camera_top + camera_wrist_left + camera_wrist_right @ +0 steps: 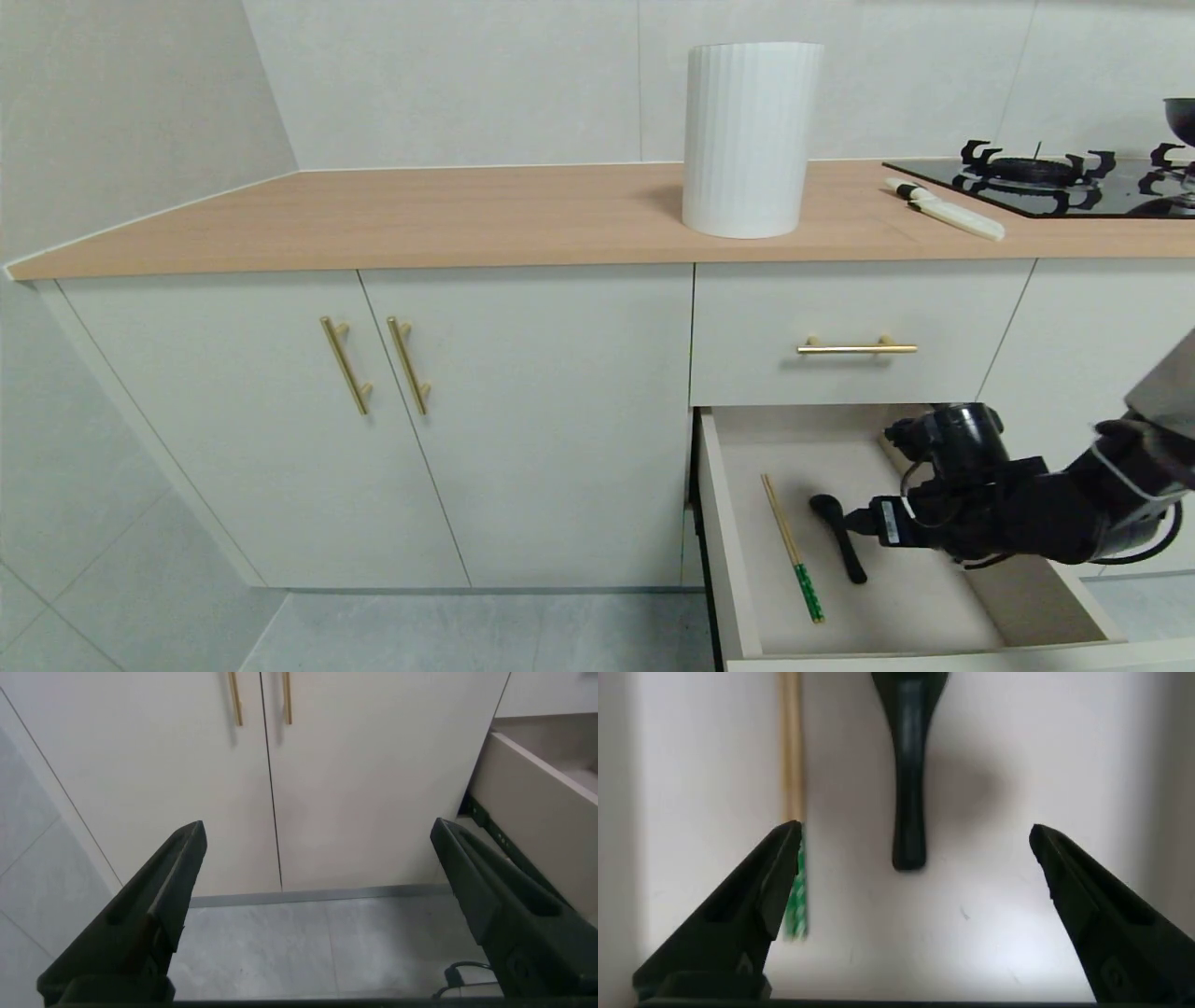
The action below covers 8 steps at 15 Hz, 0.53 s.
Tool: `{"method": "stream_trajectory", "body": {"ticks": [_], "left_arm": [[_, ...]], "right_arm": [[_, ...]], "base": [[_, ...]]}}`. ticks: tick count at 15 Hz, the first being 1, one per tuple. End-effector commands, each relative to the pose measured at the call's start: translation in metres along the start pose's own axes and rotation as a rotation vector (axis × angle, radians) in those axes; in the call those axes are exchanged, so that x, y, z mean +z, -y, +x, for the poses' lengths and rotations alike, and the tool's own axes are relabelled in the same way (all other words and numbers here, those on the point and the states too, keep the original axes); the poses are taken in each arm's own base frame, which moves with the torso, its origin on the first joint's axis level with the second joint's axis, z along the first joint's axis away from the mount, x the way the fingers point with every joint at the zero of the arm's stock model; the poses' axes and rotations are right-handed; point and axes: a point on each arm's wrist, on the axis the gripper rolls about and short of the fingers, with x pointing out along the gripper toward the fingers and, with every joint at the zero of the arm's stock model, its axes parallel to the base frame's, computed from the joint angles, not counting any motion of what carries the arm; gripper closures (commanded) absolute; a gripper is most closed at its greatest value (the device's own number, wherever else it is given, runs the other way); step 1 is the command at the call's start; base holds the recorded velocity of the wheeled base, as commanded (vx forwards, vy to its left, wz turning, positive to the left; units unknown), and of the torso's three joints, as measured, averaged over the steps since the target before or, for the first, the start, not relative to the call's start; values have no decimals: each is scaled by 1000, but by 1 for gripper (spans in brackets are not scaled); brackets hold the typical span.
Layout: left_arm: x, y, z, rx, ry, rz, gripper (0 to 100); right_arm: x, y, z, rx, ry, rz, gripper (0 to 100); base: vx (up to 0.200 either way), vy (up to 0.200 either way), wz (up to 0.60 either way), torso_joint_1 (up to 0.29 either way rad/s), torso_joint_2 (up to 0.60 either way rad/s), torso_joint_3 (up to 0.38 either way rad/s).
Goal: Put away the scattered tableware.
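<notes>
Wood-look surface (467, 219) runs the full width, with pale cabinet doors (523, 420) below it, brass handles, both closed.
- Drawer (728, 560), the lower one right of the doors: pulled open, pale inside.
- White ribbed canister (752, 140): upright on the surface, above the drawers.
- Black gas hob (1036, 173): set into the surface at far right.
- Right claw (915, 838): released, jaws spread wide, hanging over the open drawer with the spoon handle between them and below. Nothing gripped.
- Left claw (316, 833): released too, jaws wide, low down facing the closed doors and the floor tiles.
- White-handled knife (945, 209): flat on the surface just beside the hob.
- Chopsticks (792, 546), wooden with green ends: paired on the drawer floor, towards its left wall.
- Black spoon (840, 546): on the drawer floor just right of the chopsticks, not touching them.
</notes>
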Motion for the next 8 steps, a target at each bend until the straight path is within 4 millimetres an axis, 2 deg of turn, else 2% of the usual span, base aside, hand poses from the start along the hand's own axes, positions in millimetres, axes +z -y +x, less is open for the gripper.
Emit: {"method": "stream_trajectory", "body": {"ticks": [1,3,5,8], "left_arm": [[0,0,0,0,0,0,0],[0,0,0,0,-2,0,0],[0,0,0,-1,-2,23,0],[0,0,0,0,-2,17,0]], "right_arm": [[0,8,-71,10,69,9,0],[-11,8,-100,25,80,-10,0],[-13,11,-128,30,94,-63,0],[-19,12,-154,80,54,-109,0]], "base": [[0,0,0,0,0,0],[0,0,0,0,0,0],[0,0,0,0,0,0],[0,0,0,0,0,0]]}}
